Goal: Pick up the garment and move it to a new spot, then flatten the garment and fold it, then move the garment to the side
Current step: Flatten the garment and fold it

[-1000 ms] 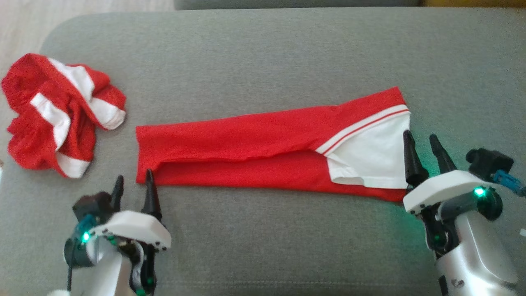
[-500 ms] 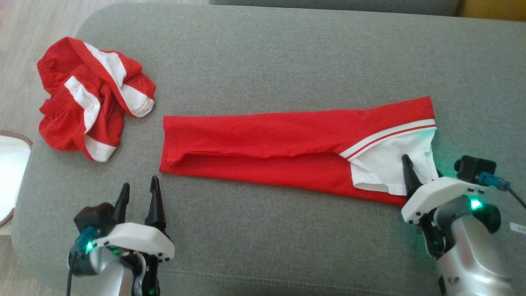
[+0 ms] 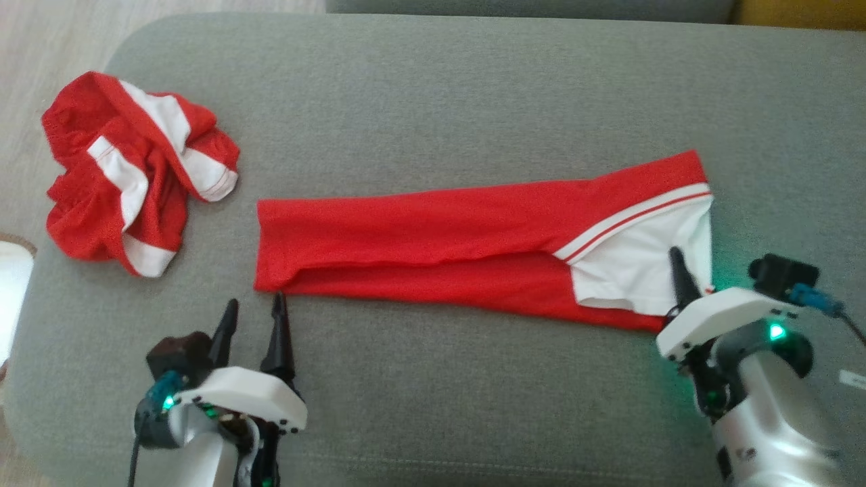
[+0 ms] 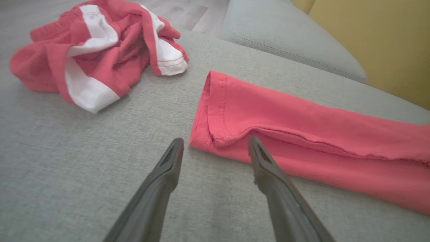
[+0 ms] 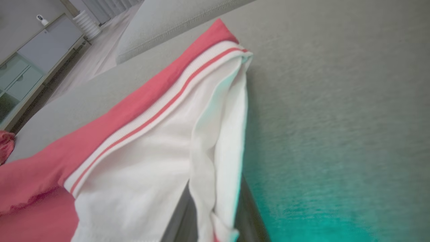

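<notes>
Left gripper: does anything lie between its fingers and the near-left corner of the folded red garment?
Nothing visible does. The open left gripper points at the folded garment corner, one fingertip close to its edge, with just bare sofa cushion in between. The crumpled garment lies further left, off that path.

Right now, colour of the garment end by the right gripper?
Garment: white, bordered by a white band with one red stripe. Clearest in right wrist view.

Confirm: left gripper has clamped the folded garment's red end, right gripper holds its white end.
No. The left wrist view shows the left gripper open at the red end of the folded garment; the right gripper holds its white end.
</notes>
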